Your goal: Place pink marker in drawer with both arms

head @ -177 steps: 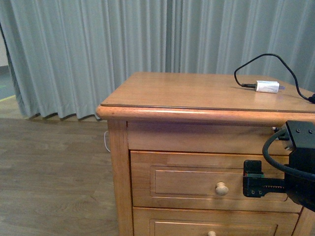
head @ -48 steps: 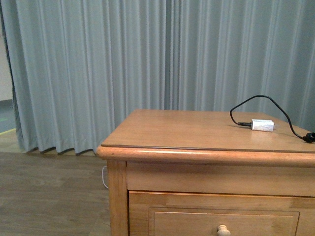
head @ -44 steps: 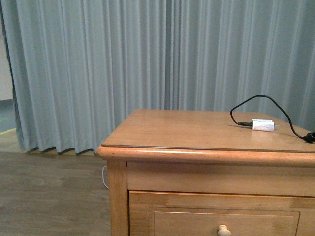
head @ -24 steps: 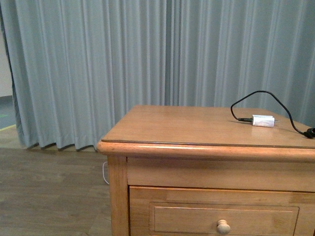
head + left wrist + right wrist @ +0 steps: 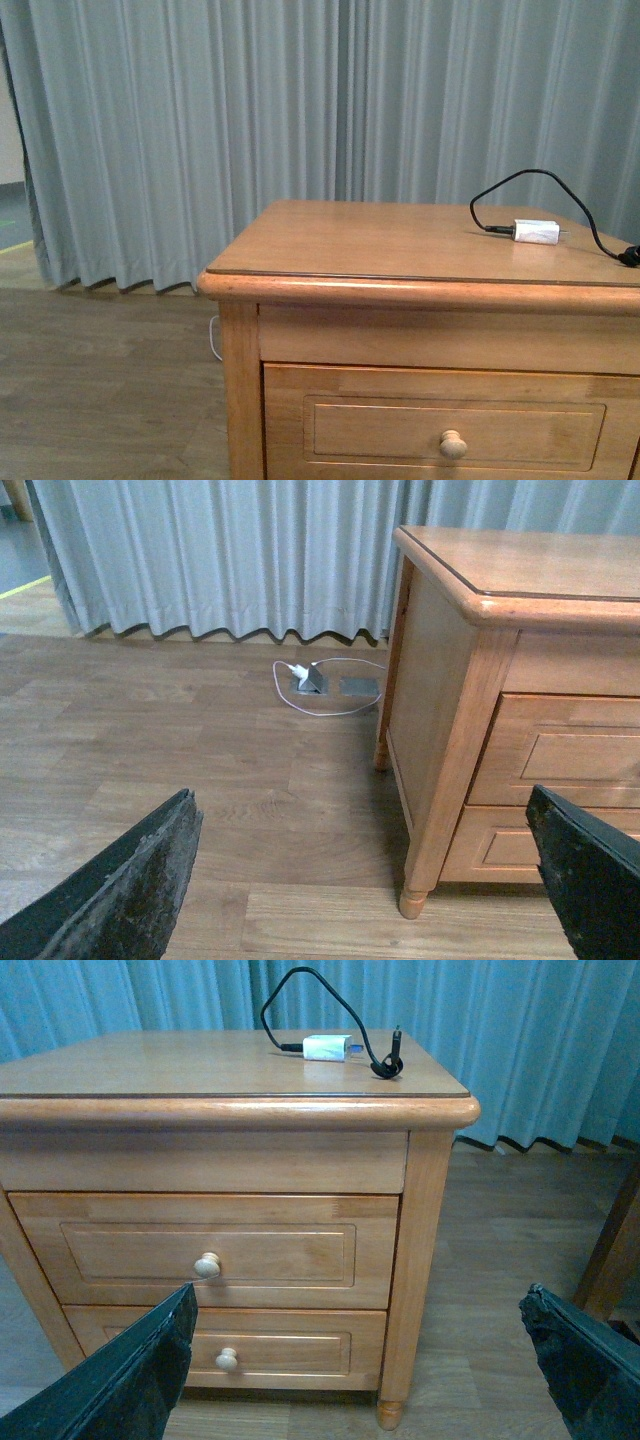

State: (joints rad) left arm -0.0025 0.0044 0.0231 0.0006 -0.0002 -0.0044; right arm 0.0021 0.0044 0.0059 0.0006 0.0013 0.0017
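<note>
Grey-blue pleated curtains (image 5: pixel 200 130) hang floor-length behind a honey-brown wooden nightstand (image 5: pixel 420 250) on wood-plank flooring (image 5: pixel 150 770). Nightstand top: one white charger plug (image 5: pixel 536 232) with a black cable (image 5: pixel 520 185) looping up and trailing toward the right edge; both lie near the rear right of the top. Top drawer (image 5: pixel 205 1250): shut flush, recessed panel front, one small round wooden knob (image 5: pixel 207 1265) at centre. A second drawer (image 5: pixel 225 1352) sits below it, also shut, with its own knob. Floor beside the cabinet: a floor socket plate (image 5: pixel 335 685) with a white plug and a thin white cord looped around it, close to the curtain hem. Left gripper (image 5: pixel 370 880): two black fingers at the frame's edges, spread wide apart, nothing between them; it looks at the cabinet's left side and corner from well away. Right gripper (image 5: pixel 360 1360): fingers likewise set wide apart and empty, facing the cabinet front squarely, well short of the knob. A brown wooden leg of other furniture (image 5: pixel 612 1250) stands to the cabinet's right. Pink marker: not seen in any of the three views; its whereabouts cannot be told. Front view shows neither arm.
</note>
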